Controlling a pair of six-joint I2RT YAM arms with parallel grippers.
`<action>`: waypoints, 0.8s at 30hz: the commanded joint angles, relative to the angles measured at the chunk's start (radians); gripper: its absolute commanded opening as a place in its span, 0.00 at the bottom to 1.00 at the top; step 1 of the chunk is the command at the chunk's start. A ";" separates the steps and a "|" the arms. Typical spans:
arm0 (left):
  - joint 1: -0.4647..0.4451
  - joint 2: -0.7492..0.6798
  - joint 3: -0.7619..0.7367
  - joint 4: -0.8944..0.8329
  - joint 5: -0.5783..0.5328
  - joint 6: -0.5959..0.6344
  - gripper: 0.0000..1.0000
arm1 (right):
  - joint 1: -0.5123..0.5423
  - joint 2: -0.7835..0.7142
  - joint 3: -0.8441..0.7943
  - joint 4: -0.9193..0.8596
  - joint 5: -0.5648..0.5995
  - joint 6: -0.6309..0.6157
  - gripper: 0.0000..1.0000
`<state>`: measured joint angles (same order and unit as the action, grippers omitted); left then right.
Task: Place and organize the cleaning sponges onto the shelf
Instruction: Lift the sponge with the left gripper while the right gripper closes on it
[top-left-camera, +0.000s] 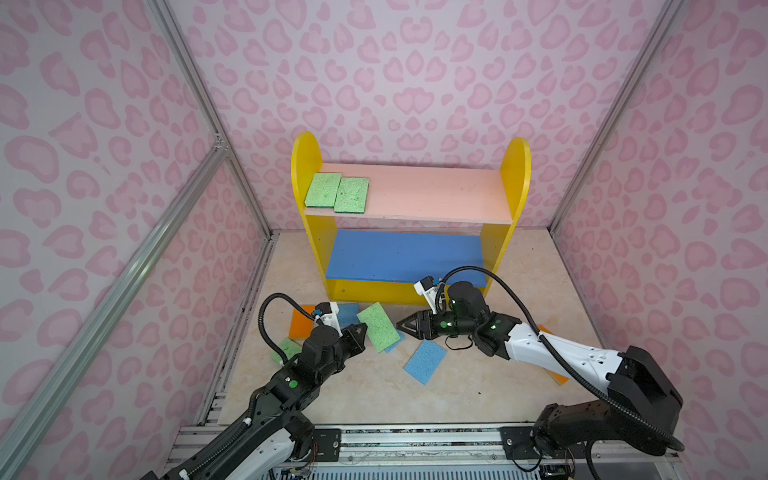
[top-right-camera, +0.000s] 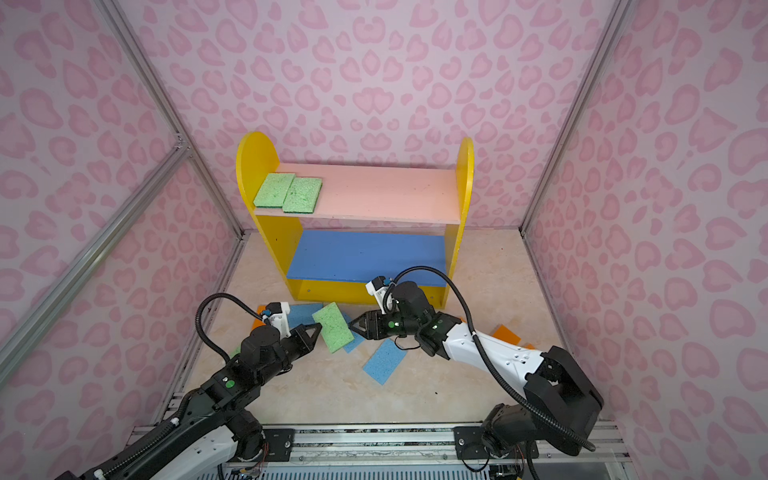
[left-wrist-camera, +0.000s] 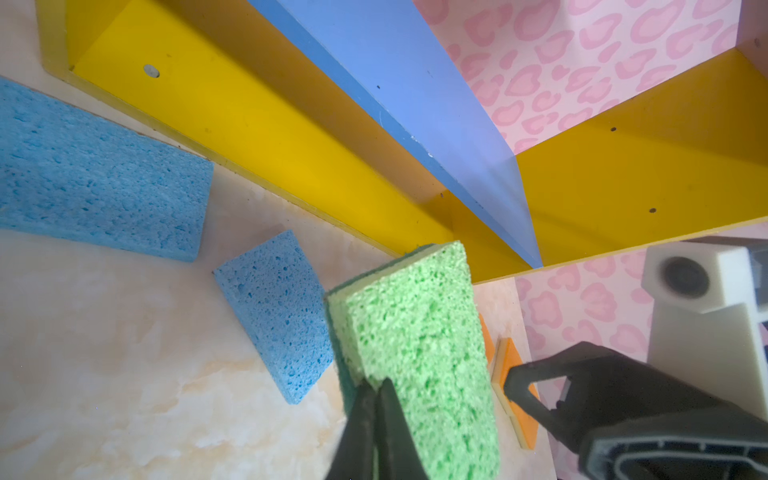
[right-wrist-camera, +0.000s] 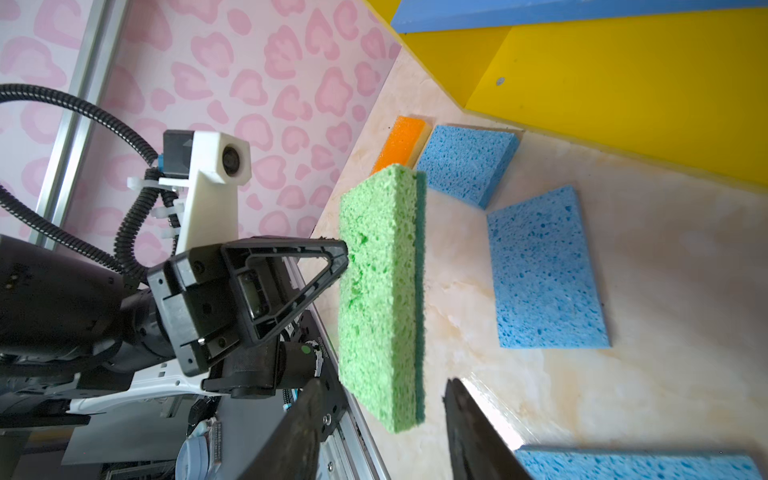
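Nearest the front edge of the worktop (top-left-camera: 374, 399), a blue sponge (top-left-camera: 424, 360) lies flat near the middle. An orange sponge (top-left-camera: 557, 377) pokes out from under the right arm toward the right edge. A loose green sponge (top-left-camera: 287, 348) lies half hidden under the left arm by the left edge.

Further in, the left fingers (top-left-camera: 355, 334) are clenched on one long edge of the lifted green sponge (top-left-camera: 378, 327), which hangs tilted above the worktop. The right fingers (right-wrist-camera: 469, 432) are released and stand apart at the sponge's opposite edge; whether that edge is inside the gap I cannot tell.

Behind these lie a second blue sponge (top-left-camera: 348, 312) and a second orange sponge (top-left-camera: 300, 323). At the back edge stands the shelf (top-left-camera: 306, 166). Two green sponges (top-left-camera: 323, 190) sit side by side, touching, at the left end of its pink board (top-left-camera: 428, 191).
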<state>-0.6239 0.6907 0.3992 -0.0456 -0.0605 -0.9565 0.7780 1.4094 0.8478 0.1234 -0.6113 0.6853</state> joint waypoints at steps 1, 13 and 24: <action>0.011 0.004 0.023 0.020 0.027 -0.001 0.04 | 0.008 0.015 -0.002 0.015 -0.011 -0.012 0.52; 0.023 0.046 0.034 0.059 0.052 -0.008 0.04 | 0.021 0.048 0.002 0.044 -0.033 0.000 0.39; 0.024 0.029 0.043 0.046 0.036 0.001 0.04 | 0.023 0.074 0.015 0.047 -0.029 0.003 0.36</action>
<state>-0.6022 0.7250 0.4305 -0.0284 -0.0158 -0.9592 0.7986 1.4754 0.8597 0.1448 -0.6365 0.6891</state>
